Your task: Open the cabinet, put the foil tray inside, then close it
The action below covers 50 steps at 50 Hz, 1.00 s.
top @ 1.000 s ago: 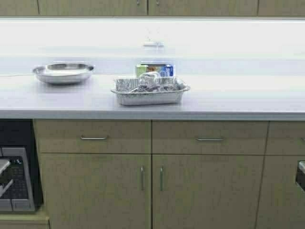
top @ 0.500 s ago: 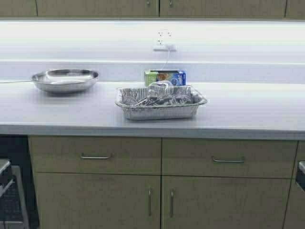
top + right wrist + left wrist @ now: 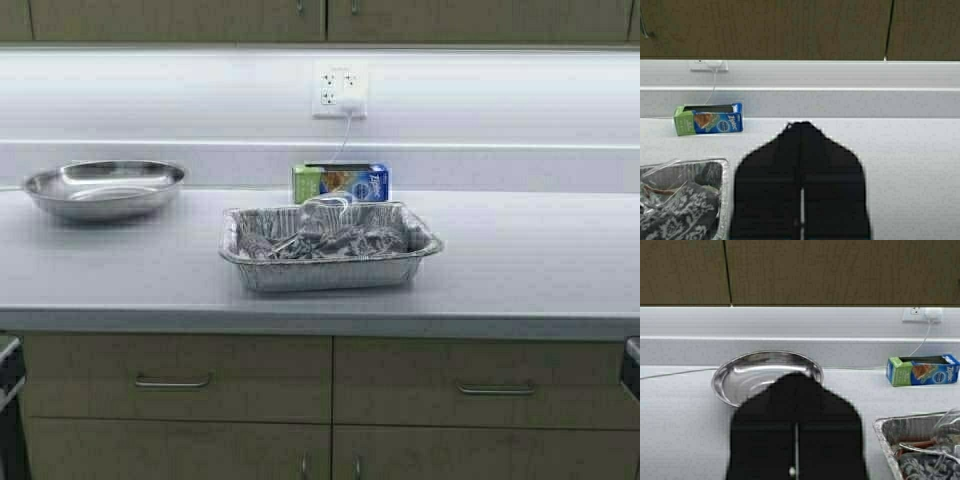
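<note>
Driving closer, the robot had brought the counter (image 3: 520, 270) lower and larger in the high view. Both grippers, left (image 3: 796, 385) and right (image 3: 801, 131), had fingers pressed together. The foil tray (image 3: 330, 248) sat mid-counter, a steel bowl (image 3: 104, 187) at its 10 o'clock, the cabinet (image 3: 180, 18) shut at 12 o'clock.

1. We see the cabinet (image 3: 180, 18) doors in tan wood-grain, dark along the top of the high view.
2. The foil tray (image 3: 330, 270) is shiny silver with ribbed sides; inside it lies a grey-and-white patterned cloth (image 3: 682, 217).
3. The round bowl (image 3: 105, 187) is polished steel.
4. The small box (image 3: 340, 183) is green at one end and blue at the other.
5. The countertop (image 3: 520, 270) is pale grey; the outlet (image 3: 340, 92) is white.
6. Both grippers, left gripper (image 3: 796, 390) and right gripper (image 3: 801, 135), show as black.
</note>
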Available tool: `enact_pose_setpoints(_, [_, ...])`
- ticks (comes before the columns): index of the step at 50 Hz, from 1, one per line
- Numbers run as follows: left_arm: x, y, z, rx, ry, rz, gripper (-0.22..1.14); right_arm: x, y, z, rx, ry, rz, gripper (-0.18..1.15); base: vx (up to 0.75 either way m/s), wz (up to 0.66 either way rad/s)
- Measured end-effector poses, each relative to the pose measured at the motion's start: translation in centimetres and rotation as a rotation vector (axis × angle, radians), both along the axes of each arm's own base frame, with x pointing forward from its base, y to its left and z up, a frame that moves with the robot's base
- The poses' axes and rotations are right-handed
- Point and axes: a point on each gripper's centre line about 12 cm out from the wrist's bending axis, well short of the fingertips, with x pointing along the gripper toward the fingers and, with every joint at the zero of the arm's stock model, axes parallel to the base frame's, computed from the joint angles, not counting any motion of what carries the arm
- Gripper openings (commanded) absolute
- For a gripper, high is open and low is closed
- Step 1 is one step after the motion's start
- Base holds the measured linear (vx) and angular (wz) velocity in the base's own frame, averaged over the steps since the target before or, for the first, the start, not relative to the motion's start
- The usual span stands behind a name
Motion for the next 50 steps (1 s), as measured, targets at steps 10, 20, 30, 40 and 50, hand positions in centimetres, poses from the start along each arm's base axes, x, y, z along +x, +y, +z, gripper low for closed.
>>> enact_pose_setpoints(10, [-0.1, -0.1, 0.1, 0.001, -0.009, -0.004, 0.64, 0.0, 0.7, -0.1, 0.023, 0.006, 0.033, 1.08, 0.21, 0.0])
enact_pose_setpoints(20, [-0.6, -3.1, 0.4, 0.012, -0.026, -0.164, 0.99, -0.3, 3.5, -0.2, -0.005, 0.006, 0.175, 1.02, 0.15, 0.01])
enact_pose_setpoints(30, [-0.2, -8.8, 0.0, 0.034, 0.008, -0.43, 1.02, 1.0, 8.5, 0.0, 0.028, -0.003, 0.374, 1.03, 0.09, 0.0])
enact_pose_setpoints(40, [4.1, -13.7, -0.6, 0.016, 0.017, -0.527, 1.01, 5.2, 13.9, 0.5, 0.017, 0.016, 0.469, 1.03, 0.03, 0.01])
enact_pose_setpoints(50, [10.5, -19.8, -0.4, -0.023, -0.055, -0.518, 1.01, 10.8, 18.9, 2.4, 0.038, -0.077, 0.423, 1.03, 0.0, 0.0])
